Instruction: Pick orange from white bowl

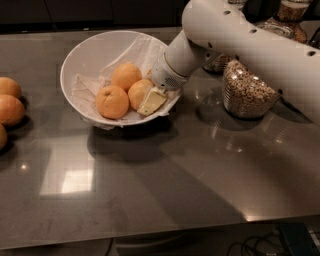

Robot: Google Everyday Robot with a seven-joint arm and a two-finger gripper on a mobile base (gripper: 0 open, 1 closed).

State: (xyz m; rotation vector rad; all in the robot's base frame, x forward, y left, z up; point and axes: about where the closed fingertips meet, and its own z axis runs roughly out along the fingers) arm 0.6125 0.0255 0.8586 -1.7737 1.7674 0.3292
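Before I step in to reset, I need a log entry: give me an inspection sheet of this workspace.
Surface: grey table, glossy, with glare patches.
Job's things: orange in the white bowl, beside two more oranges.
Clutter: loose oranges at the left edge; cereal jar right of the bowl.
Gripper: gripper inside the bowl, against the orange.
Cables: cables below the table edge, lower right.
Surroundings: dark cabinets behind.
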